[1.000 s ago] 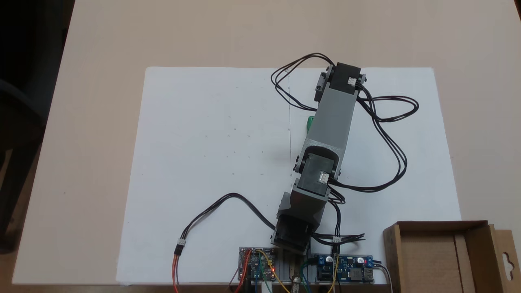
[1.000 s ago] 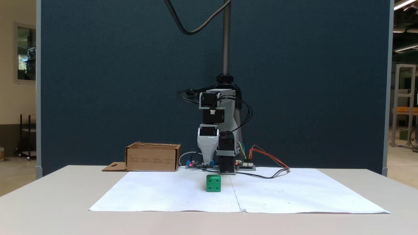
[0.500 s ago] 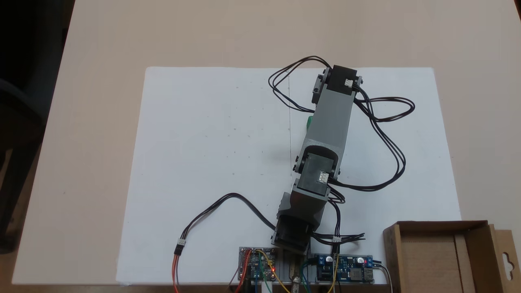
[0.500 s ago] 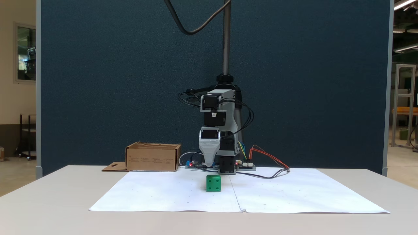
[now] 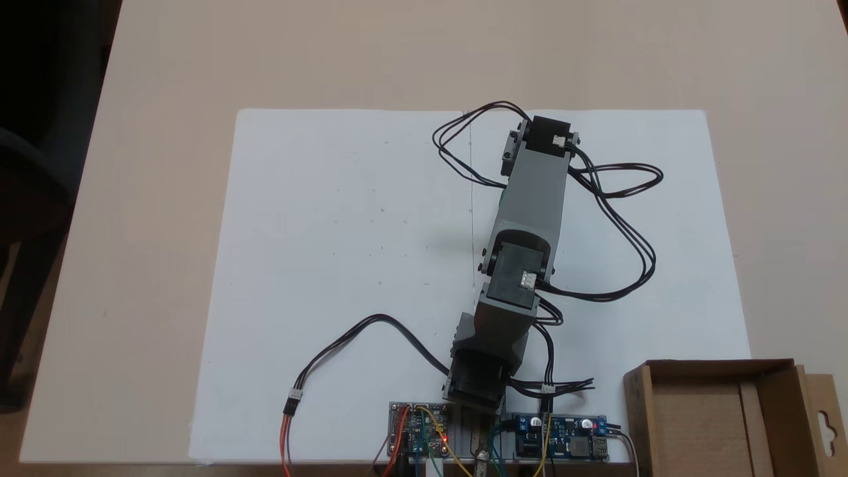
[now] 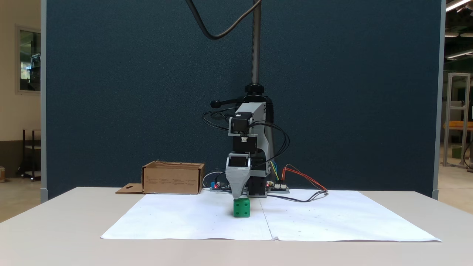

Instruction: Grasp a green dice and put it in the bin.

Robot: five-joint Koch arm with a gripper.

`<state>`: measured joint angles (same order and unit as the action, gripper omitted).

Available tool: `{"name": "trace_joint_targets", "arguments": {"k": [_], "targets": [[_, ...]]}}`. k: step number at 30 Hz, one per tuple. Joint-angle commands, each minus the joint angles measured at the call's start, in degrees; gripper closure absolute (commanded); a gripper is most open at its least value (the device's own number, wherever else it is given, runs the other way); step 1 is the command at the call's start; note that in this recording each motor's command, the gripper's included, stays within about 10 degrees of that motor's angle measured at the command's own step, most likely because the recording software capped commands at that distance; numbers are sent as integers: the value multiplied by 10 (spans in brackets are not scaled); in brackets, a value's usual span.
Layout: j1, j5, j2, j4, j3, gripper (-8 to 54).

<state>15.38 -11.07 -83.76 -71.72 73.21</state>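
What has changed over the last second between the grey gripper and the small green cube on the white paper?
The gripper has come down until its grey tip meets the top of the small bright green dice. Whether it has gripped the dice can't be told. The dice sits on the white paper sheet as before, and the brown cardboard bin hasn't moved.

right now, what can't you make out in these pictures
- Hand state: in a fixed view one grey tip shows above the green dice; any second jaw lies behind it.
- Green dice from above: the arm covers nearly all of it.
- Tip touching the dice: too close to tell.
- Bin: the bottom picture edge cuts it off.
- Bin's inside: its front wall hides it in the side view only.
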Motion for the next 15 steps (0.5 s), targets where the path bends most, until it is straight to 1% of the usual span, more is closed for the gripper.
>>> {"name": "trace_joint_targets", "arguments": {"k": [1,15], "targets": [[-2,34,-6,2,-11,25],[-20,51,10,33,21,25]]}}
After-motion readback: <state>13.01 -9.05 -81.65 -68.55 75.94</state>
